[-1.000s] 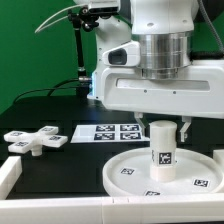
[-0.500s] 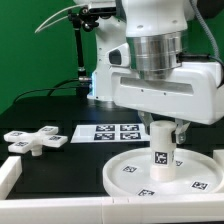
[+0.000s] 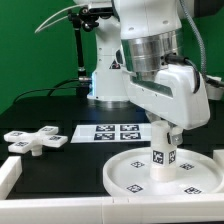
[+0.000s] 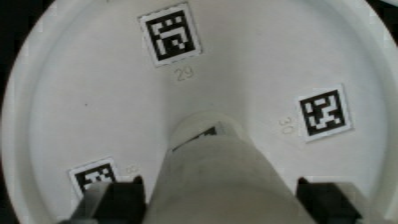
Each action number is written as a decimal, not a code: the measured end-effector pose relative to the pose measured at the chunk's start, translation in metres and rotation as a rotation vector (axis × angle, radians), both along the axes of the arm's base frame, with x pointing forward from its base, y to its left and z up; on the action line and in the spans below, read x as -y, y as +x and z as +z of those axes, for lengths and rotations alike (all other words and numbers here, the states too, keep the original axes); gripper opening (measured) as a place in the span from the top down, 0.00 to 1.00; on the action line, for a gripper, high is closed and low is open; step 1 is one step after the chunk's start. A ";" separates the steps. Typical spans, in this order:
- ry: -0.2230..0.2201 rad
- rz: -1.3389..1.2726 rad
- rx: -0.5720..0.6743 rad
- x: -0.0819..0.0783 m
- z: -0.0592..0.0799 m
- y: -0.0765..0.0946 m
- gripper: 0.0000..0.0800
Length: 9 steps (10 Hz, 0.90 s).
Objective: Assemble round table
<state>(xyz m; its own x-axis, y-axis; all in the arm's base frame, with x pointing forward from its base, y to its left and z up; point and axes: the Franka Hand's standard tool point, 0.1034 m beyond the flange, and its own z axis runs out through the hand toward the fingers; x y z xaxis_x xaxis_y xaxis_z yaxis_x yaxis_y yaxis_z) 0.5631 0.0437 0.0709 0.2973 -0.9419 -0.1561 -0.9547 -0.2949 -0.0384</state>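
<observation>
The gripper (image 3: 165, 138) is clamped on the cylinder leg (image 3: 163, 160), one finger on either side. The leg stands upright, apparently at the centre of the rimmed round disc (image 3: 120, 180). The cross base (image 3: 35, 141) lies well apart, toward the exterior view's left.

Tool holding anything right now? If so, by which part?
Yes: the cylinder leg, pinched at its upper end by the tool; it stands upright on the round disc.

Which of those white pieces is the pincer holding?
The cylinder leg, upright on the round disc, gripped by the pincer; the cross base lies apart, untouched.
</observation>
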 end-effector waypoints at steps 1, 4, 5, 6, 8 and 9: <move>0.000 0.010 0.001 -0.001 0.000 0.000 0.48; -0.001 0.042 0.001 -0.002 0.000 -0.001 0.20; -0.003 0.152 -0.002 -0.006 0.003 -0.002 0.19; -0.005 0.249 0.013 -0.012 0.008 -0.002 0.19; 0.011 0.312 0.019 -0.012 0.022 -0.015 0.19; 0.007 0.348 0.035 -0.009 0.027 -0.025 0.19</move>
<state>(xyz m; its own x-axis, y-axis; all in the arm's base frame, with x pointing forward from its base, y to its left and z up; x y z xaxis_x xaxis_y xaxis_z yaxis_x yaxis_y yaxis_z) 0.5379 0.0529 0.0981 0.6055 -0.7823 -0.1463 -0.7952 -0.6020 -0.0726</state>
